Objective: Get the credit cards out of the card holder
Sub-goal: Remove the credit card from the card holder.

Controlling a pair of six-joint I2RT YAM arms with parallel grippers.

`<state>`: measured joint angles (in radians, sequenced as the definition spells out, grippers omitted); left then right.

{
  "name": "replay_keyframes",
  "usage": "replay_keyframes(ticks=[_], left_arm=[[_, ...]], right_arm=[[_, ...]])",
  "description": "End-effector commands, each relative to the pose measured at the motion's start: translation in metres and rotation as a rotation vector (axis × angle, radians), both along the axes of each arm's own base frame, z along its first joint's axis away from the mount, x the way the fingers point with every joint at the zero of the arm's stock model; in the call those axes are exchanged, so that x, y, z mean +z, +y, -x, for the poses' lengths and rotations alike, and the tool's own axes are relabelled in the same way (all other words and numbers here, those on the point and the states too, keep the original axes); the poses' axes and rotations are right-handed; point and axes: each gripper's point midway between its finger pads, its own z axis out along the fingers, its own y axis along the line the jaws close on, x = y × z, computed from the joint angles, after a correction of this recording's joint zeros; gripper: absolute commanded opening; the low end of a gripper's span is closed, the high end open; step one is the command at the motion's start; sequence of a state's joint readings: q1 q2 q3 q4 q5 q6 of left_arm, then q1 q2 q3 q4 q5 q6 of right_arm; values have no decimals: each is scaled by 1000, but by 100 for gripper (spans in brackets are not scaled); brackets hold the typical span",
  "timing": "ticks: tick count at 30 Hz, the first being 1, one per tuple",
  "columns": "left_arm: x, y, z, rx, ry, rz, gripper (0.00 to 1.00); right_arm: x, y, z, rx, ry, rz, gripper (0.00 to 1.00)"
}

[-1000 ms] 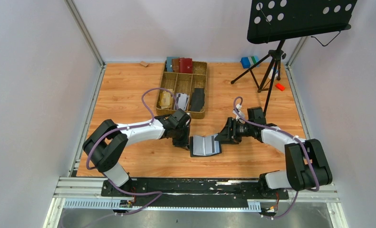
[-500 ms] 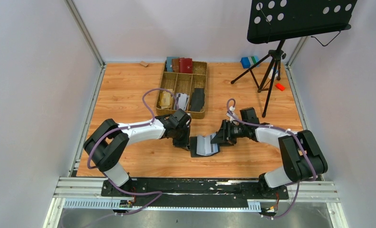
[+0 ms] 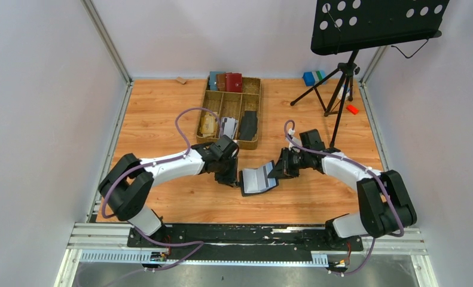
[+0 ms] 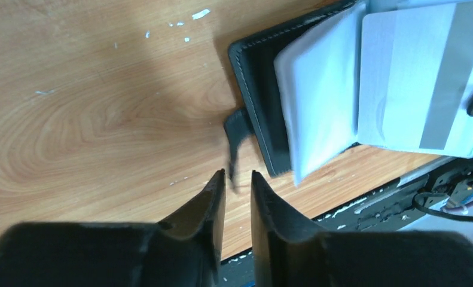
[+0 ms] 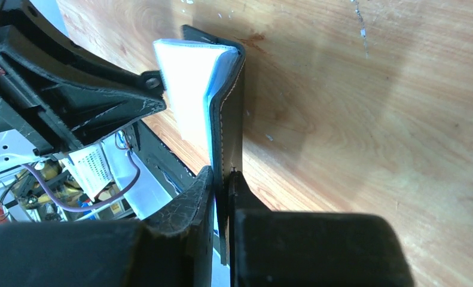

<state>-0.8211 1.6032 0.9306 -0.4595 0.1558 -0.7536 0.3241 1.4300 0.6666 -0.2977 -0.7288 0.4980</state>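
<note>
A small black folding card holder (image 3: 258,180) is laid open on the wooden table (image 3: 162,119). Its 3 o'clock cover edge is clamped by the right gripper (image 3: 277,172). The left gripper (image 3: 234,179), at 9 o'clock, is slightly parted and empty. A whitish, grey-striped credit card (image 4: 401,72) is seen in the sleeves.

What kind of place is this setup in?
Looks like a robot data-collection cell in a lab: white panel walls on an aluminium frame, a wooden tabletop with two arms bolted to a rail, and a sorting tray of wallets near the card holder.
</note>
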Motion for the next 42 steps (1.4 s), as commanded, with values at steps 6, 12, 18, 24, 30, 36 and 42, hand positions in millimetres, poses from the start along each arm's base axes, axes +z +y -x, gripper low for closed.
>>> replay_keyframes(ticks=[6,12,18,24,30,36,42], left_arm=[[81,-6,-7,22,-151,165,44],[133,-22,-6,10,-199,320,42],[153,-54,5,15,-142,593,41],[155,-64,3,-2,-127,620,40],[153,-65,-6,53,-136,621,39],[167,-70,-7,69,-131,672,39],[185,-64,-3,92,-158,740,40]], right_arm=[[34,-1,0,-20,-54,-10,0],[65,5,4,-13,-38,-64,0],[101,13,0,-25,-80,-158,0],[113,19,-3,-68,-88,-225,0],[129,21,-8,-70,-107,-247,0],[148,25,-9,-47,-129,-276,0],[159,33,-9,-31,-134,-326,0]])
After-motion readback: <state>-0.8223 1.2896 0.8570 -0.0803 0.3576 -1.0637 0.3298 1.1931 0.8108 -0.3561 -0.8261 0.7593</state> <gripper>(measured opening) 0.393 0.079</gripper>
